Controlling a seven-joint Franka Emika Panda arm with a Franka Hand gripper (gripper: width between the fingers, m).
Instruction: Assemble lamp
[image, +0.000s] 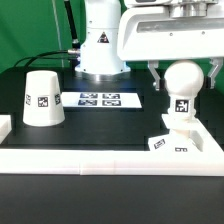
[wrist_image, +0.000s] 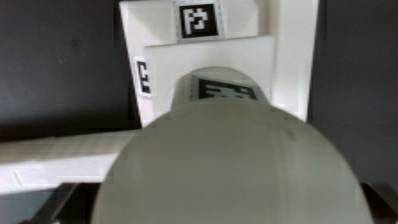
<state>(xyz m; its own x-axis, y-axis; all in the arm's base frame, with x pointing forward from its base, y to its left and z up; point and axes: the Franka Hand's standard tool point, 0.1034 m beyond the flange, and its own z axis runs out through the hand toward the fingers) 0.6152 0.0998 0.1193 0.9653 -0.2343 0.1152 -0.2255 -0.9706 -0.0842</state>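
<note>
Hand (image: 184, 78) is straddling the round head of the bulb (image: 183, 96), a finger on either side; whether it is gripping or standing slack I cannot tell. The bulb is standing upright, long axis vertical, stem pointing straight down at the base (image: 181, 142) directly beneath the hand; contact between them is not showing clearly. The shade (image: 42, 98) is sitting wide end down, well apart toward the exterior view's left, past the marker board (image: 100, 99), on the black desk (image: 110, 128).
</note>
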